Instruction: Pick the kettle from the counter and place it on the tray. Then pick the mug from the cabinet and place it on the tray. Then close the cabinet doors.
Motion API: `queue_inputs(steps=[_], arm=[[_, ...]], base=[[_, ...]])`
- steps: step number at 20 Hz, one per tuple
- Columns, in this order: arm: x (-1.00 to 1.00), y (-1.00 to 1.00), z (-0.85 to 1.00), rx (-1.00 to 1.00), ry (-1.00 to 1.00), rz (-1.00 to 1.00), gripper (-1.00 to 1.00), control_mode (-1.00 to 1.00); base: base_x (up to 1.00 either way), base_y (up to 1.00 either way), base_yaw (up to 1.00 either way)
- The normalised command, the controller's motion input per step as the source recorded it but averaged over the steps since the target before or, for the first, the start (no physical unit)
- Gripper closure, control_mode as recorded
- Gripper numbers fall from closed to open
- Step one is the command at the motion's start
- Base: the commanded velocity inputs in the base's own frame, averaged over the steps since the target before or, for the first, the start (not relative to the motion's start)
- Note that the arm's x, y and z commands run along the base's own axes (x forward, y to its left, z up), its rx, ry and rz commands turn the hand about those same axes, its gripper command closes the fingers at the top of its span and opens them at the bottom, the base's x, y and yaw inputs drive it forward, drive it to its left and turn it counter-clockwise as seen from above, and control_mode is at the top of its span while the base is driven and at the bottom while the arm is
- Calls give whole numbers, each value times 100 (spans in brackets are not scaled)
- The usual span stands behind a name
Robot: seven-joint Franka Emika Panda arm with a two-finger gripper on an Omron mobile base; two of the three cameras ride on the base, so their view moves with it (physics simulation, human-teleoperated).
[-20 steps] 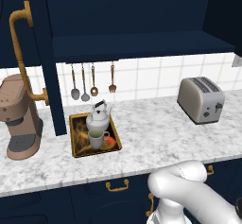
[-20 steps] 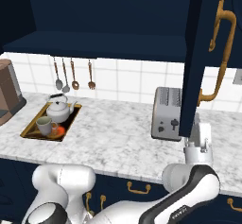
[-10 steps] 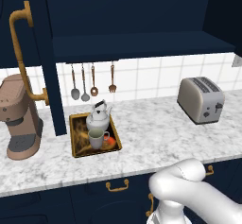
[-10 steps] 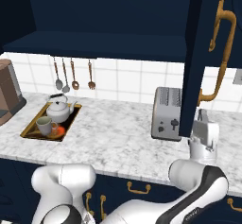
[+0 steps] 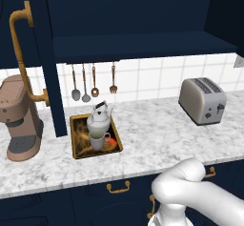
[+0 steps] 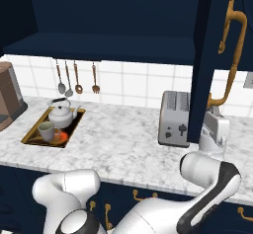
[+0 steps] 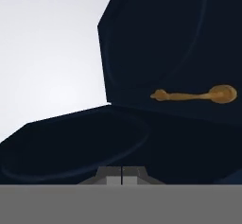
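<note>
A: Changed in the last second? Little; in the right base view, arm risen slightly at lower right, gripper [image 6: 215, 129] now just beside the right cabinet door [image 6: 210, 55], lower edge; fingers pressed together, holding nothing.

B: Meaning? Probably door-closing stage; both cabinet doors still open; left door [image 5: 47, 53] standing at upper left.

A: Containers? Tray [image 5: 76, 146] on counter [image 5: 152, 139], centre-left; kettle [image 5: 99, 120] and mug [image 5: 97, 139] both inside, mug in front, touching or nearly.

B: Cabinet [image 5: 143, 10] shelf bare where visible.
</note>
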Motion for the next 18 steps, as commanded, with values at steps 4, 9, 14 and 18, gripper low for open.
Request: queue_inputs(steps=[4, 9, 14, 18], arm=[[-8, 14, 41, -6, -4, -1, 100, -100], [-21, 39, 49, -18, 11, -5, 100, -100], [-37, 84, 10, -25, 11, -7, 100, -100], [-21, 87, 27, -15, 1, -12, 100, -100]], base=[[0, 0, 0], [0, 0, 0], [0, 0, 0], [0, 0, 0]])
